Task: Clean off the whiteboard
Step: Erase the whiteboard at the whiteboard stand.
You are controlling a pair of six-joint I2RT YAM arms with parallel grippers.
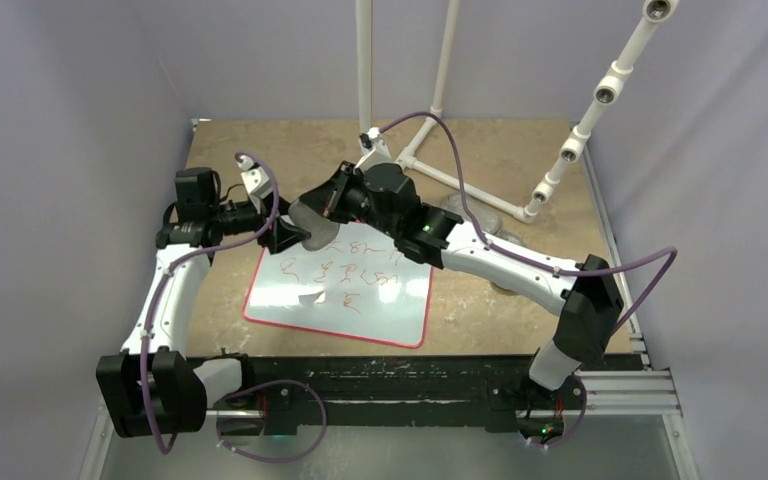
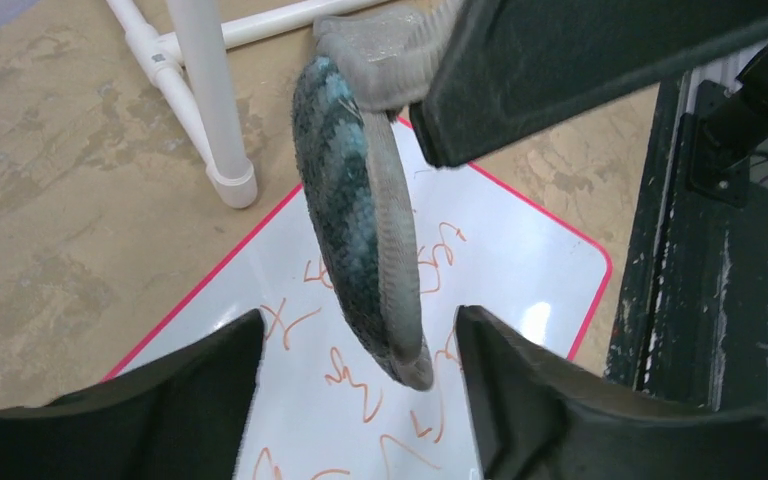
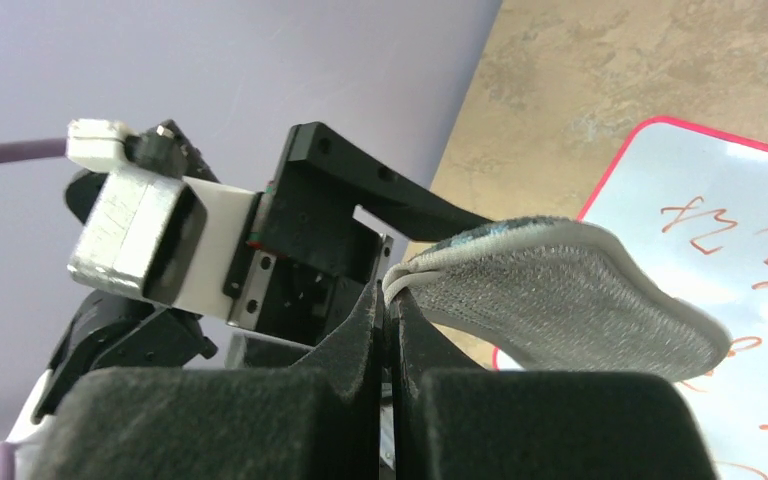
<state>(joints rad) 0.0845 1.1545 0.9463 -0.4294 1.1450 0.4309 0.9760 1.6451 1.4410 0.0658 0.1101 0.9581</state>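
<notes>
Grey pad [image 2: 355,210] pinched at rim in R gripper [image 3: 388,295], clamped tight. L gripper [image 2: 360,330] half-open, fingers [image 2: 160,400] flanking pad, not touching. Scribbled whiteboard [image 2: 540,250] below fingers on tan table [image 2: 60,220]; white pipe frame [image 2: 210,100] beyond.

The table [image 1: 520,160] has a tan, mottled top. At its far side stands a frame of white PVC pipes [image 1: 364,70], with one foot resting on the tabletop. Pale purple-grey walls [image 1: 60,120] close the scene on three sides. A black rail [image 1: 410,380] runs along the near edge. An oval pad [image 2: 360,230] hangs on edge in the air, with one face plain grey and the other patterned in teal.
</notes>
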